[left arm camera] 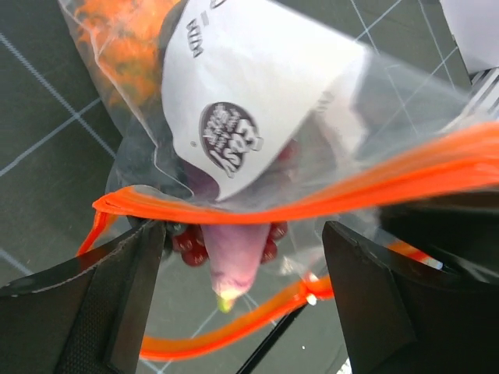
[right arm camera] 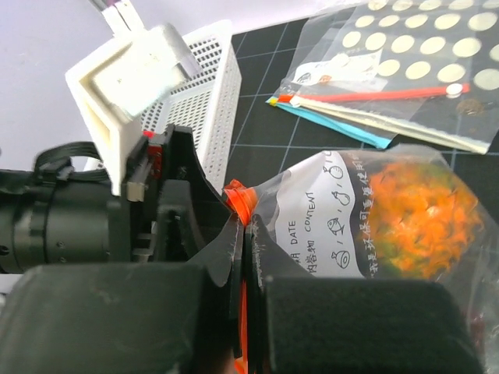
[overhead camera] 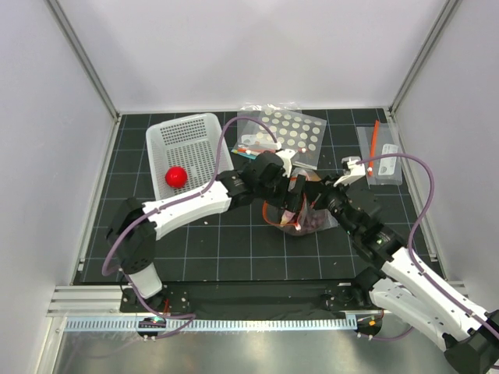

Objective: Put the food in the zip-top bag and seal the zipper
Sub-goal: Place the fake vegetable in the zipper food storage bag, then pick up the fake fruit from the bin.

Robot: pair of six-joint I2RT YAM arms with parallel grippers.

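Step in hand, as we judge it: loading is at or near its end and sealing is not yet begun.

- The zip-top bag [right arm camera: 316, 234] sits mid-table between the two arms, well clear of the white basket [overhead camera: 183, 118].
- The right gripper [right arm camera: 245, 265] is clamped flat on the bag's edge, a sliver of orange strip showing between its pads.
- The left gripper [left arm camera: 243, 249] hangs over the bag mouth with its jaws wide and nothing in them. The zipper [left arm camera: 312, 204] crosses the gap between them untouched.
- The mouth stands open: one orange track runs across the left wrist view and the other loops well below it.
- Inside the bag we see the orange pineapple [right arm camera: 421, 210], a long purple piece with a yellow-green tip, and the dark red grapes.

Next move, in our reading: a red round piece [overhead camera: 175, 176] lies in the basket. If that is the apple, it goes in first. After that the left jaws need to close over both tracks at one end and run along them, while the right holds the bag taut.

Hard to make out:
- In the top view the arms cover most of the bag.
- We see no apple in the bag, though the white label panel hides part of the contents.
- The left fingers are cut off at the frame's bottom edge.
- Neither wrist view shows the far end of the zipper.
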